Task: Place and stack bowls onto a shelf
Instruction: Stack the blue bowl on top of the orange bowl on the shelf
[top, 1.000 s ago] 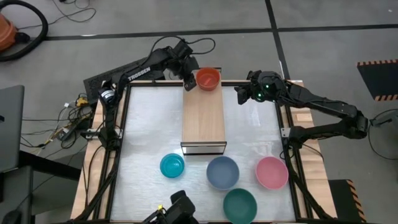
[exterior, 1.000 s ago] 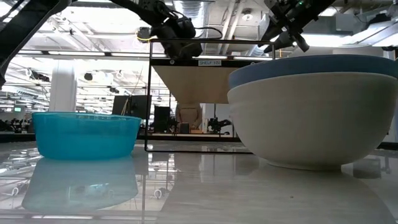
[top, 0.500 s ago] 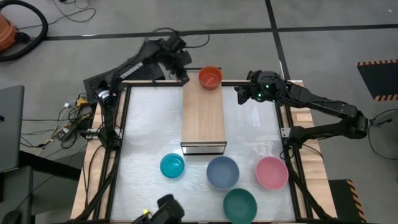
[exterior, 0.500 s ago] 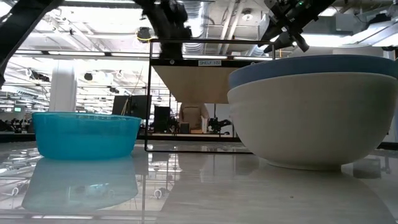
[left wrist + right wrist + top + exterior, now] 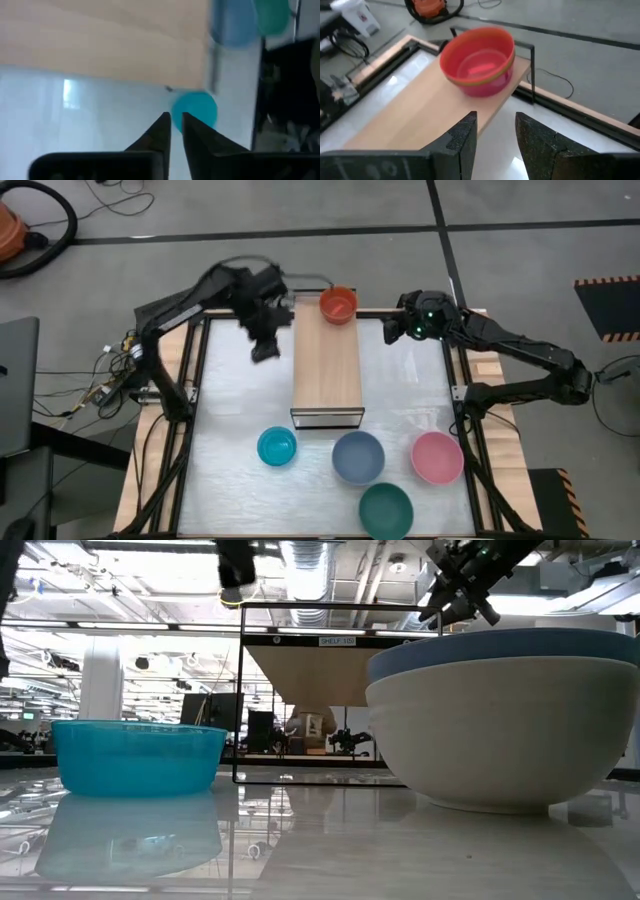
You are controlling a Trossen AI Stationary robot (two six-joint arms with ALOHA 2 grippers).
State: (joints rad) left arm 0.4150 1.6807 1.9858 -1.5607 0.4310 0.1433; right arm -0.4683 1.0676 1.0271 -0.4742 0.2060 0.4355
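Observation:
The red bowl (image 5: 338, 304) stands on its base at the far end of the light-wood shelf (image 5: 327, 375); it also shows in the right wrist view (image 5: 479, 60). The cyan bowl (image 5: 276, 446), grey-blue bowl (image 5: 358, 456), pink bowl (image 5: 437, 457) and dark green bowl (image 5: 386, 509) stand on the table near its front edge. The magenta-pink and lime green bowls do not show on their own. My left gripper (image 5: 262, 348) hangs over the table beside the shelf's left side, empty, its fingers (image 5: 162, 132) a narrow gap apart. My right gripper (image 5: 393, 328) is open and empty to the right of the red bowl.
The shelf stands on a thin dark frame (image 5: 240, 690) in the table's middle. The pale wooden table frame (image 5: 470, 370) runs round the white tabletop. Bare tabletop (image 5: 240, 390) lies left and right of the shelf.
My left gripper has drawn away from the red bowl's left rim toward the table's far left, then swung toward the near edge along the shelf's left side. The red bowl stays on the shelf's far end.

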